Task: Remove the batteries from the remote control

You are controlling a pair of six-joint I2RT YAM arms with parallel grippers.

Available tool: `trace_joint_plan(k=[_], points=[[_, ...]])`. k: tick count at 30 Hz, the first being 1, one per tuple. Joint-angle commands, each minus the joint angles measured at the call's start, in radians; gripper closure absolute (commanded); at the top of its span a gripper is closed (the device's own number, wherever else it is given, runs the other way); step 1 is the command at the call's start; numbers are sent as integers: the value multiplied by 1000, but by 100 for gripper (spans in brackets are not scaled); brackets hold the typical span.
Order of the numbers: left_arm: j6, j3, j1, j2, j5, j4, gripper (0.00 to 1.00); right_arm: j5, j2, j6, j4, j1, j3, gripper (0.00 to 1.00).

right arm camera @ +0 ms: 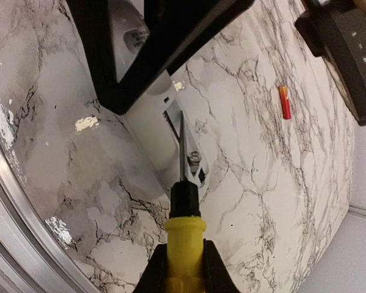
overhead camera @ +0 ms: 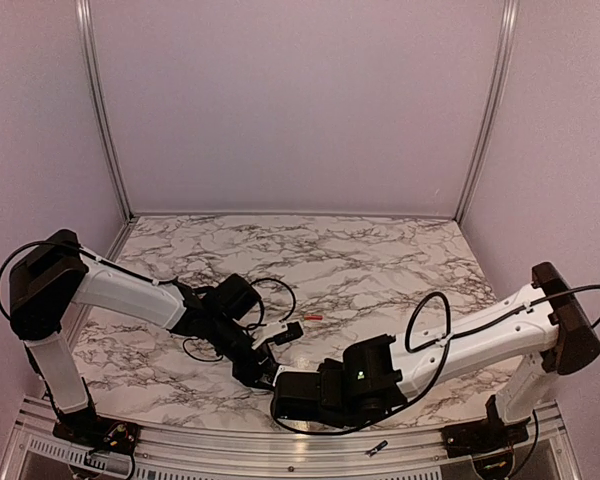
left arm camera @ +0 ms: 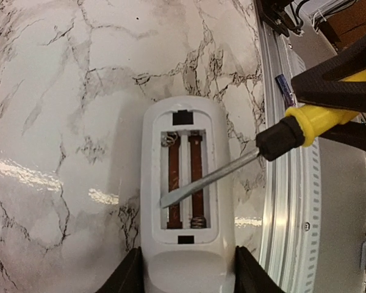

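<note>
L gripper (left arm camera: 188,282) clamped on remote control (left arm camera: 184,259), back up, by tabletop (overhead camera: 380,260) near edge, about mid-width; R gripper (right arm camera: 183,271) clamped on yellow screwdriver (right arm camera: 184,235), blade tip in open battery recess (left arm camera: 182,152), slots look bare; one red battery (right arm camera: 285,102) lies apart, nearer table centre

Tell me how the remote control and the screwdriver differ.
The remote control is broad and white; the screwdriver is slim, with yellow handle and metal blade. The remote shows its back, recess open; the screwdriver slants across it, tip inside that recess. The left gripper holds the remote, the right gripper the screwdriver. Shared: both are gripped.
</note>
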Motion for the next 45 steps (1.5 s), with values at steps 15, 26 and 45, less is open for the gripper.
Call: trace_joint_plan(k=[15, 26, 45], points=[[67, -29, -31, -103, 12, 38, 100, 42, -334, 168, -151, -143, -88, 100], [41, -107, -31, -263, -214, 141, 100, -159, -422, 108, 41, -442, -52, 100], [68, -111, -30, -251, -604, 180, 99, -855, 185, 146, 267, -993, 459, 100]])
